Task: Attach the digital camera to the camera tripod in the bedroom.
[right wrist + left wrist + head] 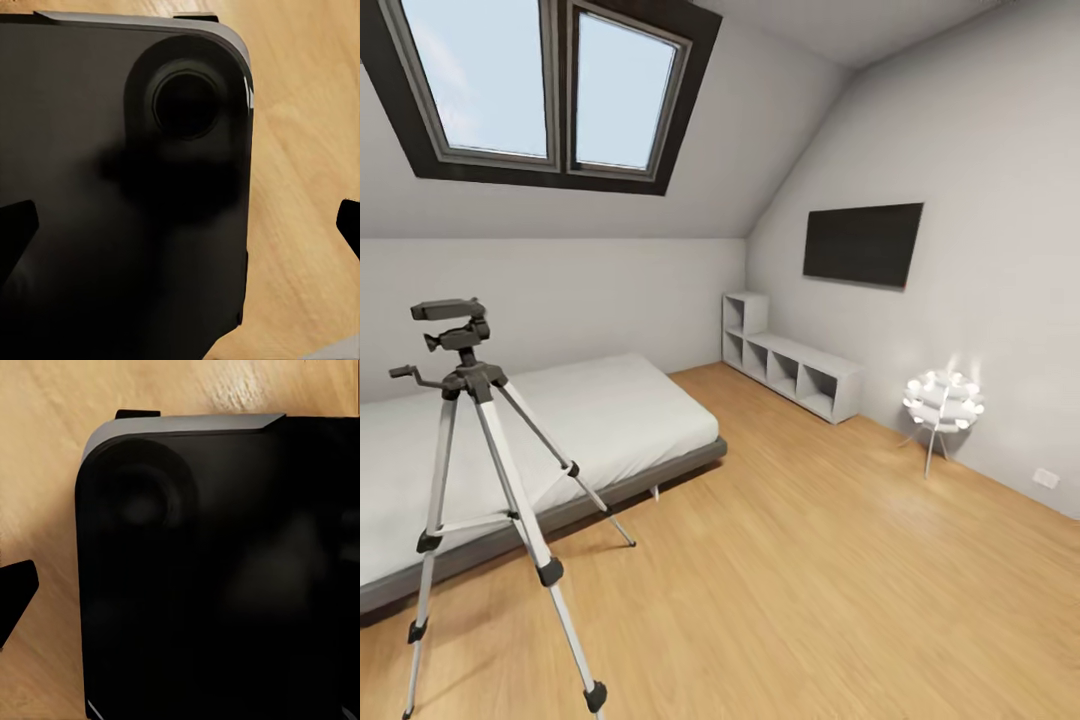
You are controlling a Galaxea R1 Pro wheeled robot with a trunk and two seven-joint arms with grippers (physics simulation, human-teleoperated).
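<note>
Tripod stands by bed, foot cropped; right gripper spread wide, empty; left gripper state unclear, one fingertip visible.

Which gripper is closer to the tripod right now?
Probably left; the tripod stands on that side. Left gripper and right gripper both hang over the robot's base.

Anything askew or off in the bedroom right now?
Nothing stands out. The camera tripod stands upright on all three legs beside the bed, its head bare. Shelves, wall screen and lamp look in order.
</note>
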